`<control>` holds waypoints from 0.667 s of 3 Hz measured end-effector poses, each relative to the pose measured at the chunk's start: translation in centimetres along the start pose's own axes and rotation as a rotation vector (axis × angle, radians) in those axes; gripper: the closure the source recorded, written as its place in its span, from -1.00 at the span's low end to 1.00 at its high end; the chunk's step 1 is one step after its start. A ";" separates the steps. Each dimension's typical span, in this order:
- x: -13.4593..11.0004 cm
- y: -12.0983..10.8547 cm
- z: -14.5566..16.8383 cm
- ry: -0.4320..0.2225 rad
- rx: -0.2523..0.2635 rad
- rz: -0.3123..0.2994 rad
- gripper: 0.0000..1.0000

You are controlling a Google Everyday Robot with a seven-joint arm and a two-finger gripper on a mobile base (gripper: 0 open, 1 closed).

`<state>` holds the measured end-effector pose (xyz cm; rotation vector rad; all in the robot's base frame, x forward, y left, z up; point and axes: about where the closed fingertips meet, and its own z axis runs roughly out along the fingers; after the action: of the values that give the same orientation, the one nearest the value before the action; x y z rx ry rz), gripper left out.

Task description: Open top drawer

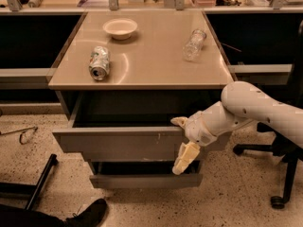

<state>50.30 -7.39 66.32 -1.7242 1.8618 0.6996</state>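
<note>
The top drawer (118,145) stands partly out from under the worktop (156,60), its front well forward of the frame with a dark gap behind it. The claw (182,140) sits near the right end of that front with its fingers spread. The upper finger (178,122) hooks over the top lip, and the lower finger (185,156) hangs down the outer face past its bottom edge, so the hold looks like a hook, not a pinch. To finish well, the pull should run straight along the drawer's travel. The hold is off-centre, so any sideways drift would likely twist the drawer and make it bind. The upper finger should stay low behind the lip, since lifting would let it slip off. The hanging finger is just above the lower drawer (142,181) and should clear it. A slow, even draw also suits the can (99,63) and bottle (194,44), which lie on their sides on the worktop and could roll if jolted.
</note>
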 end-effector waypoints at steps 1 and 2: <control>0.6 2.2 0.1 0.006 -0.021 0.029 -1.00; 0.5 2.1 0.0 0.006 -0.021 0.029 -1.00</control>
<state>48.22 -7.68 66.04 -1.7165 1.8935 0.7289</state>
